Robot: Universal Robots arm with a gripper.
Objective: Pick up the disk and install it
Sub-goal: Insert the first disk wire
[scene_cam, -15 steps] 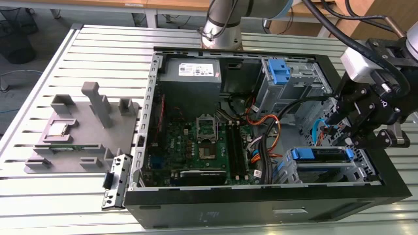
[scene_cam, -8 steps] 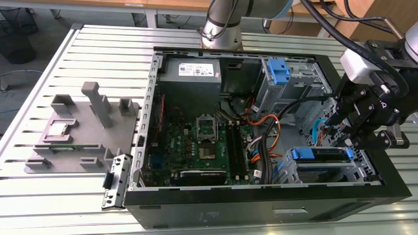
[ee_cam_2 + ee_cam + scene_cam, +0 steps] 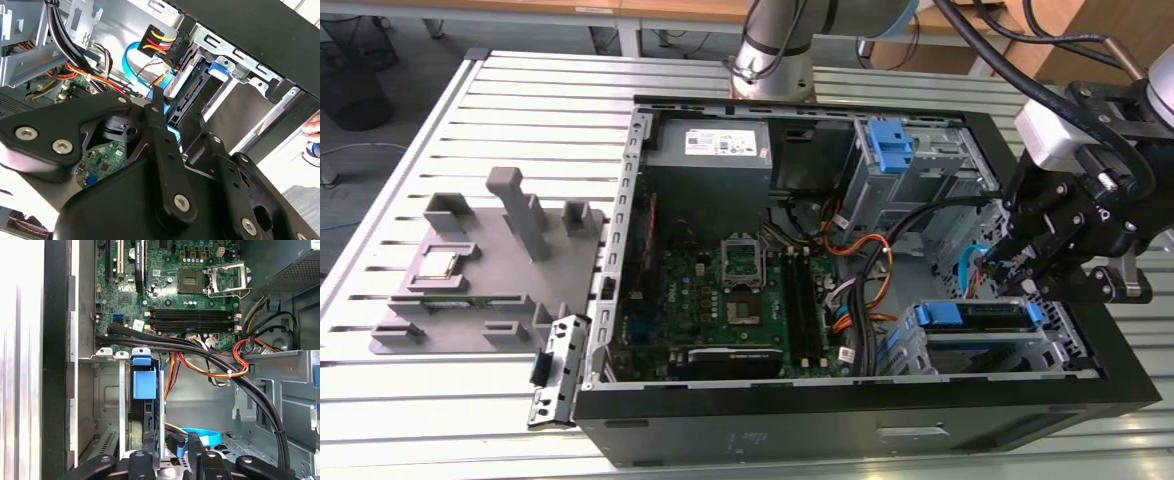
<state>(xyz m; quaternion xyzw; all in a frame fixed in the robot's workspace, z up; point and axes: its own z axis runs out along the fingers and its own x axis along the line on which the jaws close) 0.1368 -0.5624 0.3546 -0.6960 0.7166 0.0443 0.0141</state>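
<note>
The arm leans in over the drive cage (image 3: 1045, 347), its gripper (image 3: 1023, 266) hanging just above the cage with fingers (image 3: 158, 116) apart, clamping nothing. The disk (image 3: 979, 313) sits inside this cage, blue carrier showing. Across the case from the cage, the power supply (image 3: 710, 146) has a white sticker, its print too small to read.

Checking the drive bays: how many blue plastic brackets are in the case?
2. One bracket stands upright in the cage nearest the power supply; the other is on the disk, in the bay near the gripper. More may be hidden.
</note>
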